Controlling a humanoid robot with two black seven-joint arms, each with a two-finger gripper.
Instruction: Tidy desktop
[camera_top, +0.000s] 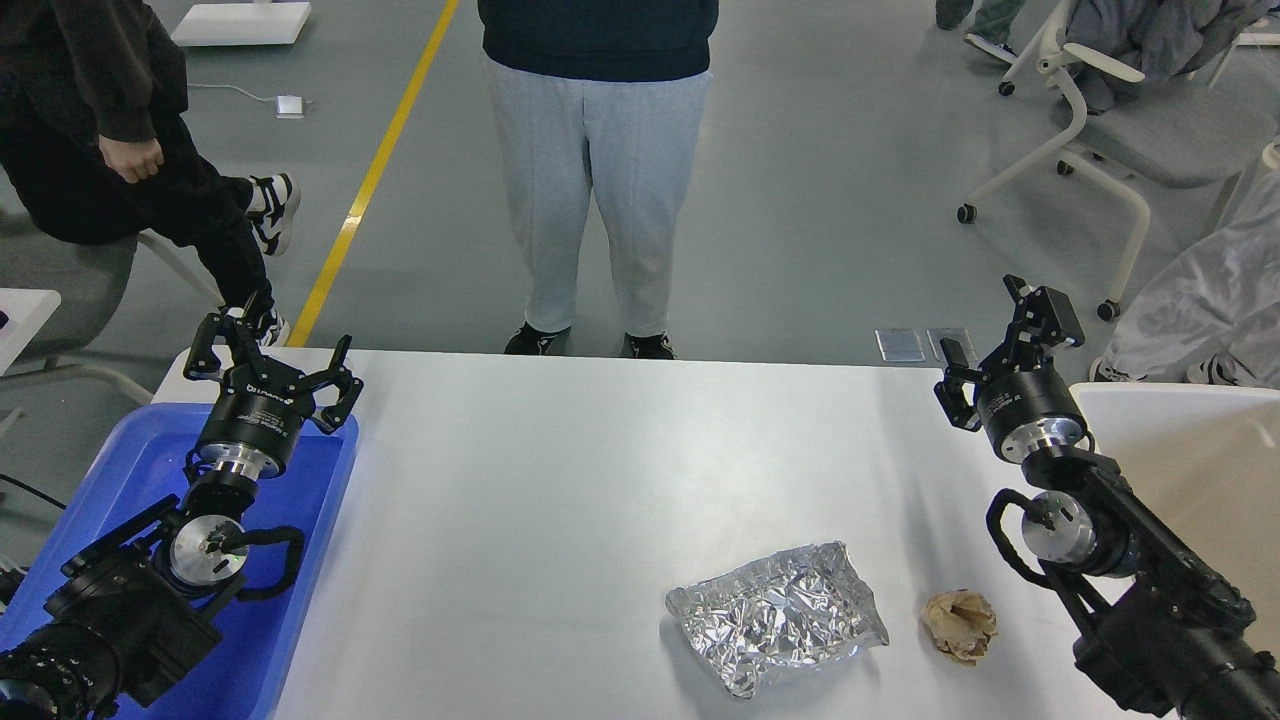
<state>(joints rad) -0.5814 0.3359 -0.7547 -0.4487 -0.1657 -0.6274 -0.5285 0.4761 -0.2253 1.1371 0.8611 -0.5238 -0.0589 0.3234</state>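
Note:
The white desktop (560, 480) fills the lower middle of the head view. A crumpled silver foil bag (775, 615) lies on it at the front right. A small crumpled brown paper ball (960, 625) lies just right of the bag. My left gripper (272, 355) is open and empty, raised over the far end of the blue tray (140, 470). My right gripper (1000, 335) is open and empty, raised over the desktop's far right edge, well behind the paper ball.
A beige bin (1190, 450) stands at the right edge of the desktop. A person in grey trousers (600, 190) stands close behind the far edge. Another person (110, 150) sits at the far left. Office chairs (1110, 130) stand at the back right.

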